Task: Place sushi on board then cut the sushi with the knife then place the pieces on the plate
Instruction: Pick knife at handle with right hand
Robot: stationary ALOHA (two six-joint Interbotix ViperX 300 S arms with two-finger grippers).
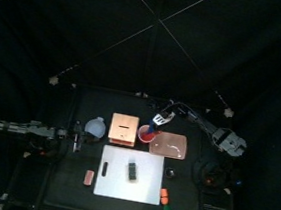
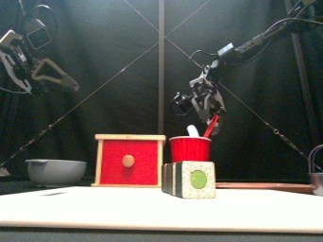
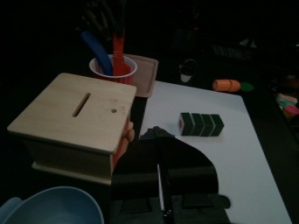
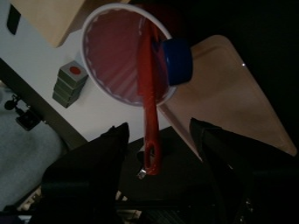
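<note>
The dark green sushi roll (image 1: 133, 170) (image 2: 192, 179) (image 3: 201, 124) lies on the white cutting board (image 1: 150, 170) (image 2: 113, 210). Behind it stands the red cup (image 1: 148, 134) (image 2: 191, 149) (image 4: 117, 48) holding a red knife (image 4: 152, 101) (image 2: 212, 124) and a blue utensil (image 4: 177, 58). My right gripper (image 1: 163, 115) (image 2: 202, 100) (image 4: 163, 153) hovers just above the cup, open, its jaws on either side of the red knife's handle. The pink plate (image 1: 173, 145) (image 4: 228, 79) lies right of the cup. My left gripper (image 1: 62, 135) (image 2: 36, 59) (image 3: 162, 153) rests raised at the left, shut and holding nothing.
The wooden box (image 1: 124, 130) (image 2: 130, 161) (image 3: 73, 118) with a red drawer front stands left of the cup. A blue-grey bowl (image 1: 95, 127) (image 2: 56, 171) (image 3: 47, 206) is further left. Small toy foods (image 1: 166, 196) (image 1: 89, 177) (image 3: 228, 85) lie beside the board's edges.
</note>
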